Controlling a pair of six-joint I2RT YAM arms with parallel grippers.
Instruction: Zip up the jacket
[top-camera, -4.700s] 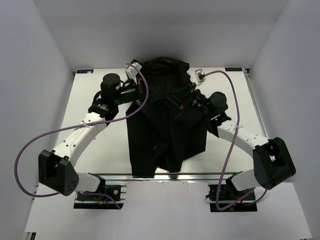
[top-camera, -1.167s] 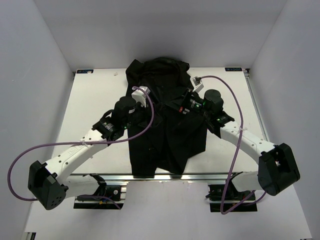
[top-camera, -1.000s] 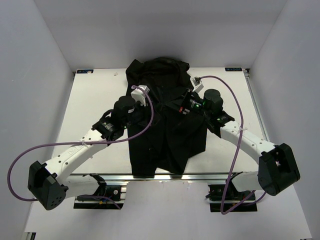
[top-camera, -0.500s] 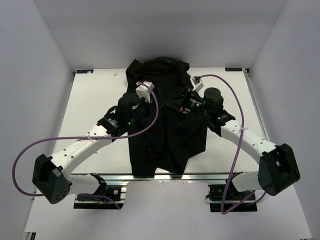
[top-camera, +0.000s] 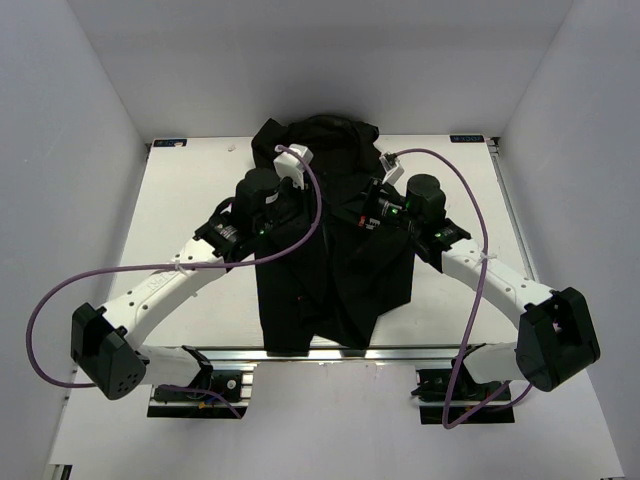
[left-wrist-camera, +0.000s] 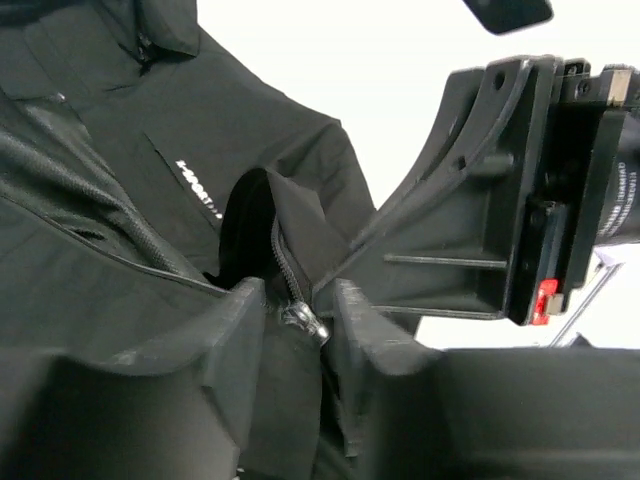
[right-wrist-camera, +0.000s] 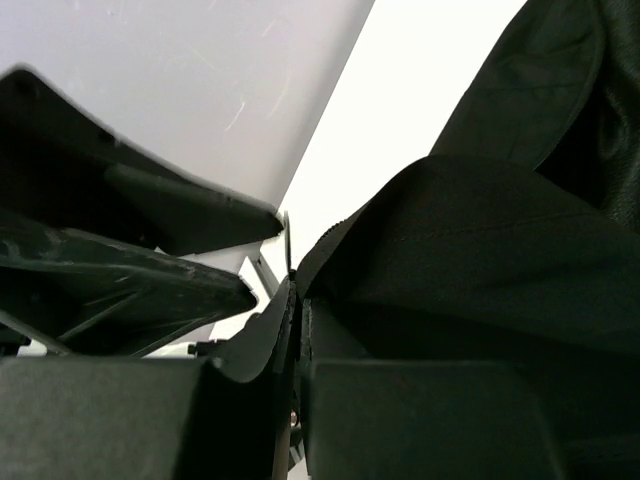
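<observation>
Looking down at the tabletop (top-camera: 180, 200), I can see the black jacket (top-camera: 335, 270) lying in the middle. Its top end is toward the far wall and its bottom edge is near the arm bases.

The big change is the left arm. A moment ago it was a little higher, over nearly the same spot. Now it has turned and come down a little, and the left end effector (left-wrist-camera: 297, 305) sits right at the jacket's front opening. In the left wrist view its two fingers are apart, and the little shiny zipper pull (left-wrist-camera: 306, 323) is in the gap between them. I cannot tell if a finger touches the pull yet, but it is not pinched.

The right end effector (right-wrist-camera: 296, 300) has also turned and come down a little. Its fingers are pressed together on a fold of the jacket's edge, holding the cloth up just beside the zipper.

I think the reaching part is nearly done. The next job looks like closing the left fingers on the pull and sliding it toward the collar, with the right side holding the cloth tight. If the pull slips out, the fingers would grab only cloth.
</observation>
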